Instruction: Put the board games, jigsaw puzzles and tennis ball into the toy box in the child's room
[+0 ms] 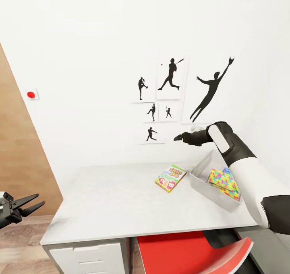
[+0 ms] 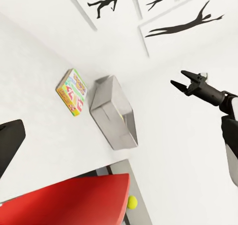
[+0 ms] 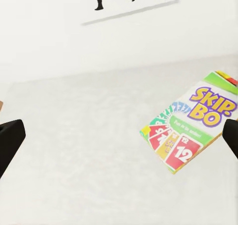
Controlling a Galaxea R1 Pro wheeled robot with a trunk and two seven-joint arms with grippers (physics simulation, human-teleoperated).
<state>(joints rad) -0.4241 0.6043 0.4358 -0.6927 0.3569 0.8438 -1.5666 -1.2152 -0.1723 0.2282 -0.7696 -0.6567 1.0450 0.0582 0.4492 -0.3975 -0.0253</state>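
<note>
While my left gripper [image 1: 33, 203] hangs with jaws spread wide and empty off the left end of the table [image 1: 112, 201], a red chair [image 1: 189, 254] sits tucked under the near edge, a tennis ball [image 2: 132, 201] beside it in the left wrist view. Mid-table lies the Skip-Bo box [image 1: 170, 178], flat, just left of the toy box [image 1: 205, 181] holding jigsaw puzzles [image 1: 224, 182]. My right gripper [image 1: 180, 137] hovers above both, jaws parted, empty, before wall silhouettes [image 1: 171, 75].

The right arm [image 1: 245, 173] covers part of the toy box [image 1: 201, 176] and the jigsaw puzzles [image 1: 224, 181] in it. The Skip-Bo box [image 3: 191, 121] is cut off at the right wrist picture's edge. The left tool [image 1: 25, 205] is partly cut off too.
</note>
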